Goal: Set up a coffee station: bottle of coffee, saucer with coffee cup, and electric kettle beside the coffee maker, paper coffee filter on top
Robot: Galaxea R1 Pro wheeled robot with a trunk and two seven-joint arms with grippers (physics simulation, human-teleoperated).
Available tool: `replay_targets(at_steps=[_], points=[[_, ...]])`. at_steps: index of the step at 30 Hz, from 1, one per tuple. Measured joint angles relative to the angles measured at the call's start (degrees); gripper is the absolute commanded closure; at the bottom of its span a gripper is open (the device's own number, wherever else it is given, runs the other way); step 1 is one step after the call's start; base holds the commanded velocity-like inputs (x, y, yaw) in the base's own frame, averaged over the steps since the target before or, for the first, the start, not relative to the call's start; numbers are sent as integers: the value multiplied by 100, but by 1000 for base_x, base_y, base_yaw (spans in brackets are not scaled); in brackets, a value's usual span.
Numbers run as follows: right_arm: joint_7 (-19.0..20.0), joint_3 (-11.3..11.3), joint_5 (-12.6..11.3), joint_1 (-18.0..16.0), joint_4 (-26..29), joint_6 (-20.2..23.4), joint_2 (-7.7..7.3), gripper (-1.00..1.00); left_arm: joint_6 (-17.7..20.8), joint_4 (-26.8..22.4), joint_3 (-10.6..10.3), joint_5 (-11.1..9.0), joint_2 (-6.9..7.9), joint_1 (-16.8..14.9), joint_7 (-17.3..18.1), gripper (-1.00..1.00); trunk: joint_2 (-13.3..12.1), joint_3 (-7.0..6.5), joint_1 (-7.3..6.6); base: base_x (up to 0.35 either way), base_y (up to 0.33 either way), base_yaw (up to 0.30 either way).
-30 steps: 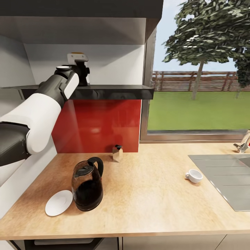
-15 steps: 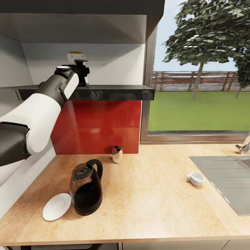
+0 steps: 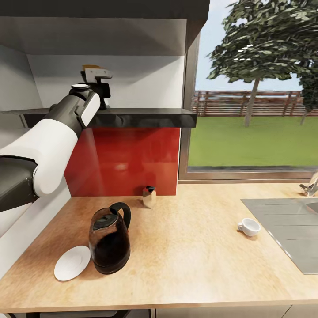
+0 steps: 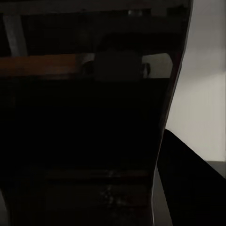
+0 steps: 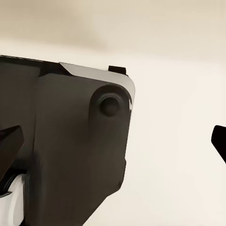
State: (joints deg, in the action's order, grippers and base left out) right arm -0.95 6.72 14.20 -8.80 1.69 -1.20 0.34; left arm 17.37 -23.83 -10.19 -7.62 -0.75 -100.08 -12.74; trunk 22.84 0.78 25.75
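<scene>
My left arm reaches up to the kitchen shelf [image 3: 145, 117], with the left gripper [image 3: 100, 90] at the shelf's left part. A yellow-gold cap of the bottle of coffee [image 3: 90, 67] peeks out above the gripper, which covers the rest of the bottle. In the left wrist view the bottle's dark brown body [image 4: 84, 141] is very close, and the finger state is too dark to read. The electric kettle [image 3: 109, 240] stands on the kitchen countertop [image 3: 190, 256] beside the saucer [image 3: 72, 263]. The coffee cup [image 3: 249, 227] sits further right. My right gripper [image 5: 113, 141] has its fingers wide apart, holding nothing.
A small boxy container [image 3: 149, 195] stands against the red backsplash [image 3: 128, 159]. A steel sink [image 3: 287, 229] and a faucet [image 3: 310, 185] are at the right. A window [image 3: 256, 97] lies behind, and a dark cabinet hangs above the shelf.
The head camera shifted slightly early on. Since half a second ago my left gripper has turned and edged a little left at the shelf, with the yellow cap now left of it.
</scene>
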Motion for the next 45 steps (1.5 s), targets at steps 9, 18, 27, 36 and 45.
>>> replay_targets(at_steps=[9,18,27,36,45], points=[[0,0,0,4,-1,0,0,-100,15,-7,6,-17,-4,-3,-2,100,0,0,0,0,0,0],[0,0,0,4,1,0,0,-100,66,-11,5,-7,-35,-13,27,100,0,0,0,0,0,-1],[0,0,0,6,3,0,8,-100,261,-31,2,-42,-59,-96,59,100,-1,0,0,0,0,-198],[0,0,-3,4,3,-1,8,-100,716,-574,-22,-27,-47,-53,81,100,-1,0,0,0,0,-264],[0,0,-7,6,3,0,8,-100,731,-604,-27,5,-63,-35,78,100,-1,0,0,0,-12,-264]])
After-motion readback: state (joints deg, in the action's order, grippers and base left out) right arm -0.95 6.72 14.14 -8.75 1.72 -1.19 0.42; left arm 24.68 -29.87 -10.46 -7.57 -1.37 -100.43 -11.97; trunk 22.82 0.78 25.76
